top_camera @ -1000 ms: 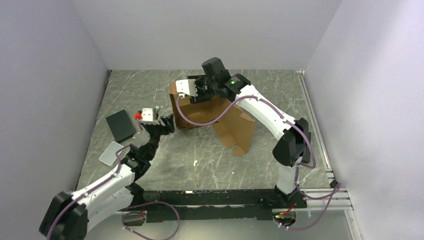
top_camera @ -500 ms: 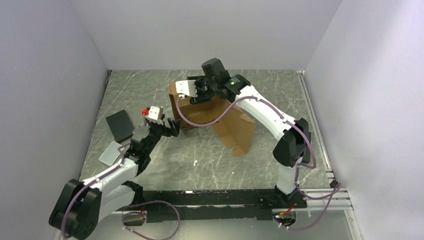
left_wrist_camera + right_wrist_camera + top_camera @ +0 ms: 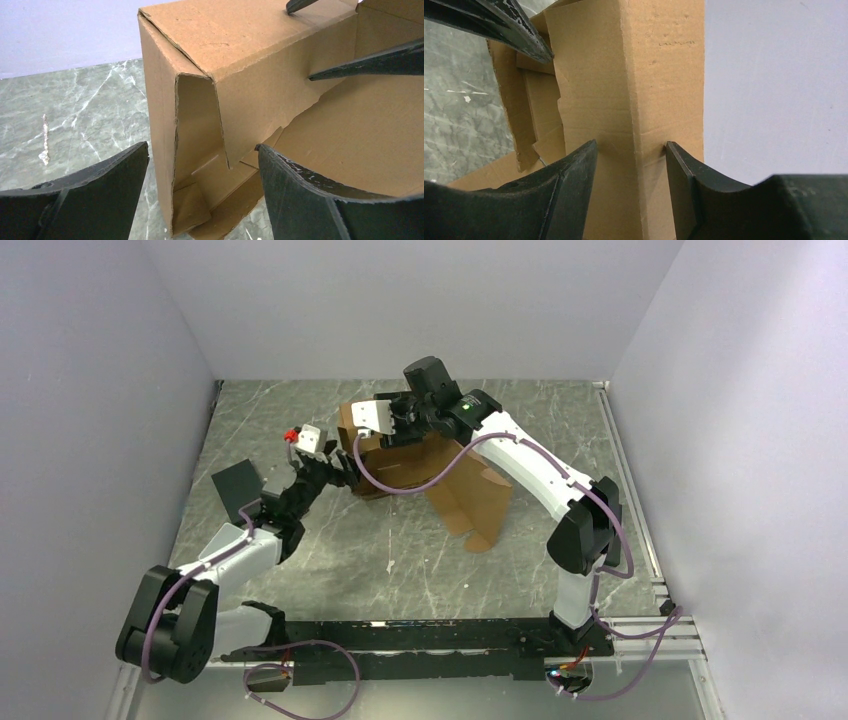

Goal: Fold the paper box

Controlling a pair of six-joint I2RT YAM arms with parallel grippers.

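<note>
**Paper box** (image 3: 400,462): brown corrugated, partly erected. Stands on counter (image 3: 450,570), centre, toward far side. One wall upright; flat panel slopes down to counter on right.

**Right fingers** (image 3: 569,195): closed onto top of upright wall, one finger on each face, cardboard clamped between.

**Left fingers** (image 3: 100,192): spread wide, holding nothing. They straddle box's left end corner and its tucked-in flap; no contact visible.

**Black pad** (image 3: 235,485): flat on counter, left of box, apart from it.
</note>
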